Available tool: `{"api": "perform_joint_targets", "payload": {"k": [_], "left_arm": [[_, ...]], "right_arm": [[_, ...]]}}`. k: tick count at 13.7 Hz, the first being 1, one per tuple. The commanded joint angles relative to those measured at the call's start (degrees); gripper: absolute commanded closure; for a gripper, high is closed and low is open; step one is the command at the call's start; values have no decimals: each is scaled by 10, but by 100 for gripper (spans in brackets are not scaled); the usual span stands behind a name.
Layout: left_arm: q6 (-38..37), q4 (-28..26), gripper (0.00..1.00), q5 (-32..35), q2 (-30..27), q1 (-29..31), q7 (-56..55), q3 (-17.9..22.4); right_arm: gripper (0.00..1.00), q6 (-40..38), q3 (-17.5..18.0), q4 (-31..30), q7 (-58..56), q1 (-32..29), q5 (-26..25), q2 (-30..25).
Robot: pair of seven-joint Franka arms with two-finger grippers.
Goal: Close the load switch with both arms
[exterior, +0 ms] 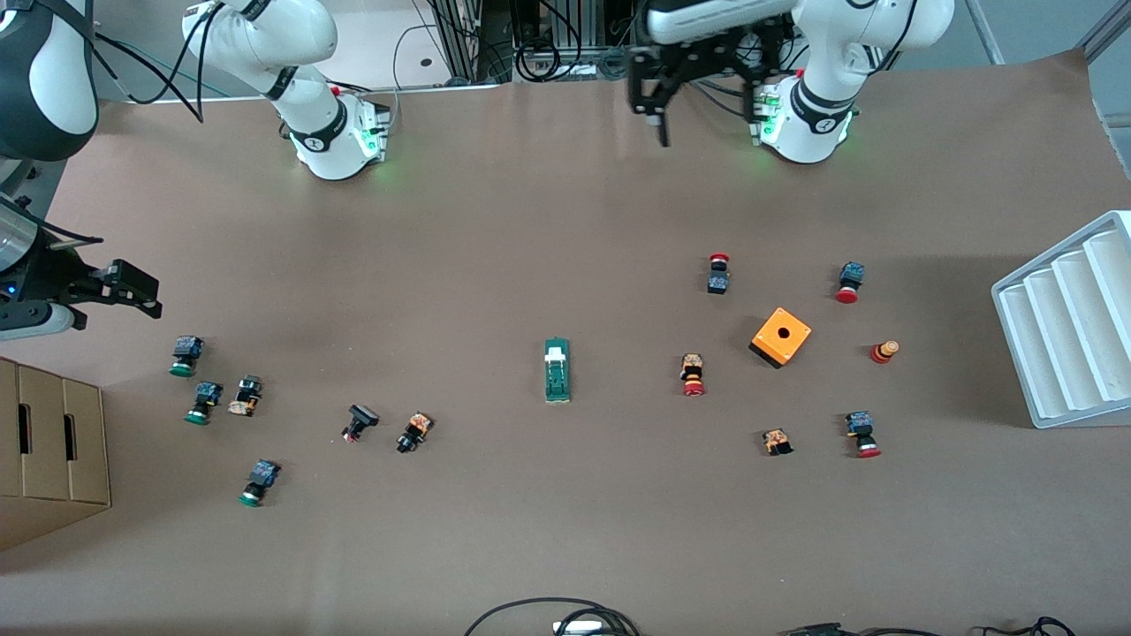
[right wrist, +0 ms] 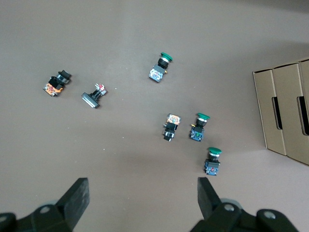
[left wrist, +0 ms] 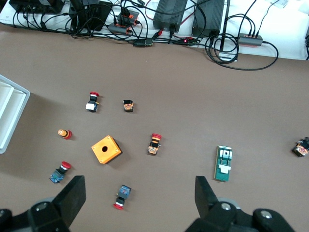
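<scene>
The load switch (exterior: 557,370) is a narrow dark-green block with a white handle piece. It lies flat at the middle of the table and also shows in the left wrist view (left wrist: 224,163). My left gripper (exterior: 704,110) hangs high over the table close to its own base, open and empty (left wrist: 140,198). My right gripper (exterior: 132,290) hangs over the right arm's end of the table, above the green-capped push-buttons, open and empty (right wrist: 142,200). The load switch is out of the right wrist view.
An orange cube with a hole (exterior: 781,336) and several red-capped push-buttons (exterior: 693,374) lie toward the left arm's end. Green-capped push-buttons (exterior: 186,355) lie toward the right arm's end. A white tray (exterior: 1069,318) and a cardboard box (exterior: 53,442) stand at the table's ends.
</scene>
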Motion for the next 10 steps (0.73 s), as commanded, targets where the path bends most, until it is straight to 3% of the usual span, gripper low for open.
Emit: {"api": "perform_joint_targets", "payload": {"k": [1, 5, 10], "left_arm": [[6, -20, 0, 47, 16, -3, -79, -48], [6, -40, 0, 107, 55, -6, -189, -116], [6, -53, 0, 193, 120, -70, -312, -124]], "right_arm": [[0, -9, 3, 12, -2, 1, -9, 3], [0, -8, 3, 12, -3, 0, -7, 1], [0, -4, 4, 13, 2, 5, -7, 4]]}}
